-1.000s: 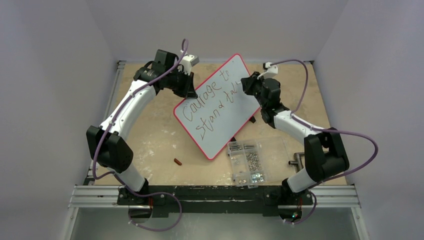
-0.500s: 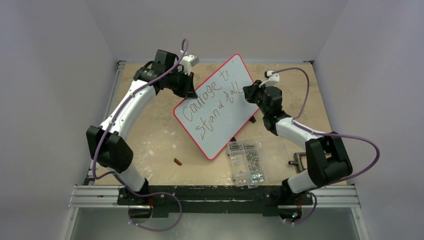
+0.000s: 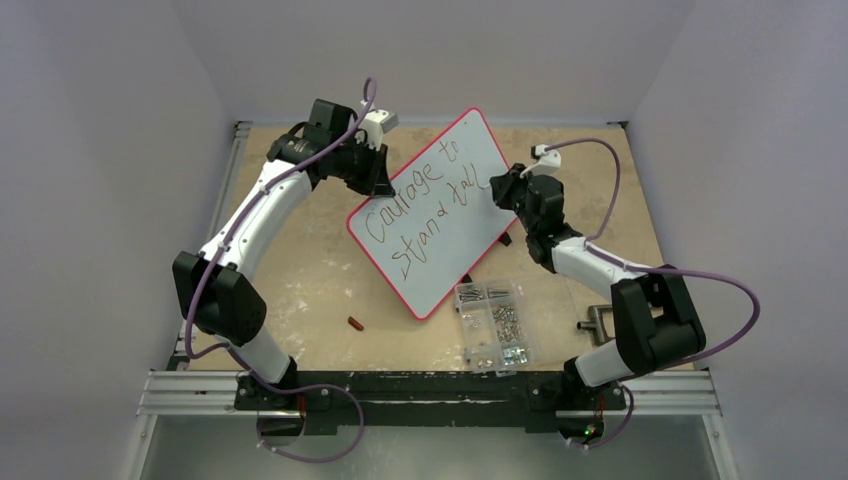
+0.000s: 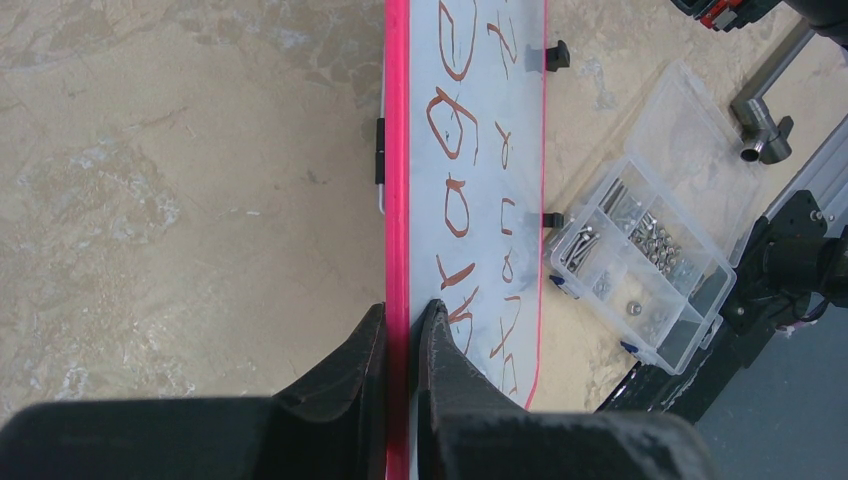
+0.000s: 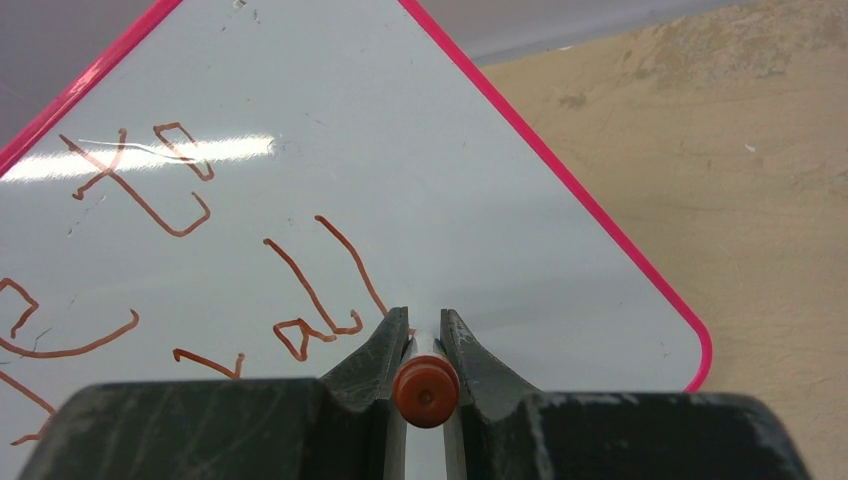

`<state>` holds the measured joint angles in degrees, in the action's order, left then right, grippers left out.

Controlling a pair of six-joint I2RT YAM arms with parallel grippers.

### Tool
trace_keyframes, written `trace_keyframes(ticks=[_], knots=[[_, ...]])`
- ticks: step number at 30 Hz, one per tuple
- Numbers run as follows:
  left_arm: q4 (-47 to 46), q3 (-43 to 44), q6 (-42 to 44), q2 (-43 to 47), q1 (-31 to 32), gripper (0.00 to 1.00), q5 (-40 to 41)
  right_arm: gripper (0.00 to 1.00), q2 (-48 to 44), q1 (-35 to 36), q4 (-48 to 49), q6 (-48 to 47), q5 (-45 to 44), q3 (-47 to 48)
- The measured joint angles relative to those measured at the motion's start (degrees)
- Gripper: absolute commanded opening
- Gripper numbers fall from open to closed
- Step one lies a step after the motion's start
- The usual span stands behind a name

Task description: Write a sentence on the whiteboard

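Two hands were at work, and I read it outward from my edge of the counter (image 3: 300,285). Nearest the arm bases sat the clear box of screws (image 3: 493,325), just beside the near corner of the whiteboard (image 3: 450,262). A small reddish bit (image 3: 356,322) lay alone off to the left, too small for me to name.

Past those, the whiteboard stood tilted, one long edge down on the counter, its long axis running from near left to far right. The left hand (image 4: 405,308) was pinched tight on the pink rim (image 4: 396,150) of the raised long edge, one finger either side. That made it the prop, not the writer.

The sentence (image 3: 420,205) ran along that axis in two lines, "Courage to" over "stand tall". The right hand (image 5: 424,320) was nearer the end of the lower line, clamped narrow on the marker (image 5: 425,392). Its round orange-red butt faced the wrist camera and its barrel pointed away at the board face. The tip was hidden between the fingers, so I couldn't tell whether it touched.

The last "l" (image 5: 350,262) ran right down to those fingers, with bare white beyond, out to the far rounded corner. My read was that the words looked finished, or nearly so. The next move therefore turned on drawing the marker back along its own barrel, off the face, not sideways along the line, where it could drag a stray stroke.
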<state>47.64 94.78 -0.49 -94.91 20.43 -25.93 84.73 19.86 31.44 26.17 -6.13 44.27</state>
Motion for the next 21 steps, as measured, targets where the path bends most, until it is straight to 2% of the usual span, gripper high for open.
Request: trace_keyframes(ticks=[21], knots=[[-0.09, 0.0, 0.04, 0.0, 0.0, 0.0, -0.11, 0.0, 0.9, -0.11, -3.41, -0.28, -0.96, 5.16]])
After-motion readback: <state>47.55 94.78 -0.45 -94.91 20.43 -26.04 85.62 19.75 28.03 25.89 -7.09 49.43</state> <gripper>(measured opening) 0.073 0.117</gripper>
